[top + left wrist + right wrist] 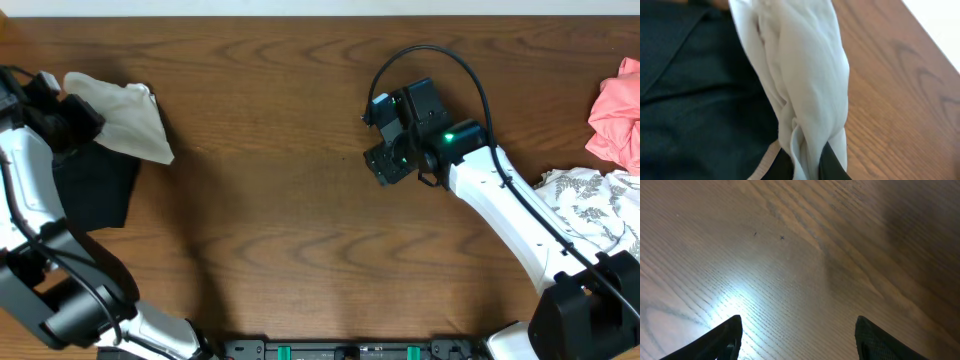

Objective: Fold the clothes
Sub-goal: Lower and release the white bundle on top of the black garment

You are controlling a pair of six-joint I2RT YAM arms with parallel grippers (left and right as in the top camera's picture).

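Grip: my left jaws pinch a bunched white garment [800, 75] at the table's [300, 250] far left, over a black garment [95, 185]; right jaws stand wide, empty. I should lay it on the black garment.

Desk [300, 200]: brown wood with pronounced wavy grain, smooth. Beneath the right gripper [799, 332] it shows a soft sheen with one bright glare patch.

Right gripper fingers [725, 340]: black, matt, plastic in appearance.

Right arm [500, 195], behind that gripper: white shell, smooth, slightly glossy.

White garment [805, 65], pinched in the left gripper [806, 165]: thin soft cloth, matt, gathered in long creases.

Black garment [695, 100], beside and under the left gripper: matt cloth, lying smooth.

Pink garment [615, 115] and leaf-patterned garment [590, 200], to the right of the right gripper: crumpled matt cloth.
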